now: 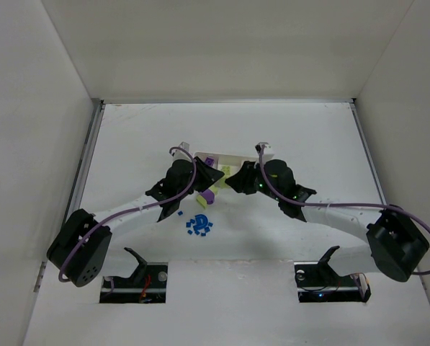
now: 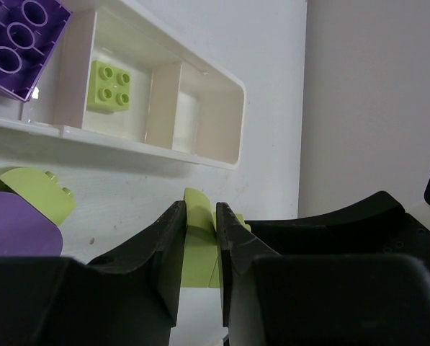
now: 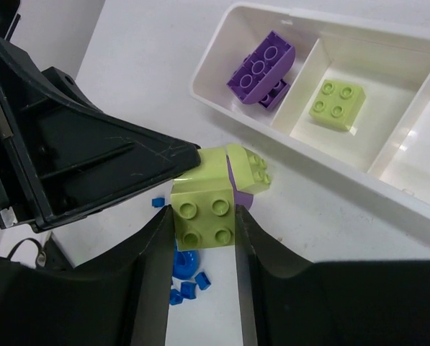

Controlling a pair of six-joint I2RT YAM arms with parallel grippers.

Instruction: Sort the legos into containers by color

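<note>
Nearest the arm bases, a cluster of tiny blue pieces (image 1: 199, 225) is scattered on the white table (image 1: 308, 144), unsorted and well short of the tray. Just beyond them the two grippers are set nose to nose. The right gripper (image 3: 202, 211) is clamped on a studded yellow-green brick (image 3: 204, 220), with one finger pressed to each flank and the studs turned towards the wrist camera, so that it can be carried squarely. The left gripper (image 2: 200, 213) is clenched on a yellow-green piece (image 2: 199, 249), seen edge-on between its fingers. Whether this is the far end of the same brick or a second one joined to it cannot be told. A two-handed hold of this kind is judged to serve either a pulling-apart or a handing-over.

Just beside the held bricks a stuck pair (image 3: 245, 173) is found on the table, a rounded yellow-green block seated on a purple one. It is presumably to be split, since each colour belongs in a different compartment.

Farthest off, the tray (image 3: 209, 72) is laid across the table. One end compartment is occupied by a purple brick (image 3: 261, 63) and the middle one by a sorted yellow-green brick (image 3: 337, 104). Nothing is seen in the visible part of the other end compartment, which is likely meant for blue
</note>
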